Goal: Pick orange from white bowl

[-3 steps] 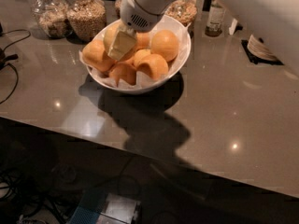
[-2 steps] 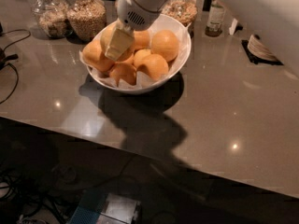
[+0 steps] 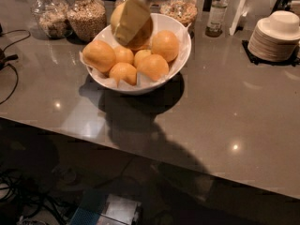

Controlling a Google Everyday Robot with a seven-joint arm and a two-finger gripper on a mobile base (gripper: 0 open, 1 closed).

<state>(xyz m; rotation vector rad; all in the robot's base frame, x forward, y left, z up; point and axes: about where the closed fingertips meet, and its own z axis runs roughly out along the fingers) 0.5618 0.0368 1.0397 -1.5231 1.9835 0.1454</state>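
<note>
At twelve o'clock over the white bowl (image 3: pixel 183 55), my hand (image 3: pixel 132 29) grips the orange (image 3: pixel 147 32), one pale pad lying flat across its front. The round skin that shows is paler and yellower than the deeper-orange fruits (image 3: pixel 152 67) below on the paper lining. The bowl sits on the grey bench (image 3: pixel 225 107).

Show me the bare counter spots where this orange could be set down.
The tool, shut on the orange, hangs over the back of the white bowl. Widest bare counter: right of the bowl, in front of the bottle and stacked plates. Also free: the strip before the bowl, and its left side in front of the jars. Crowded: the back row.
</note>
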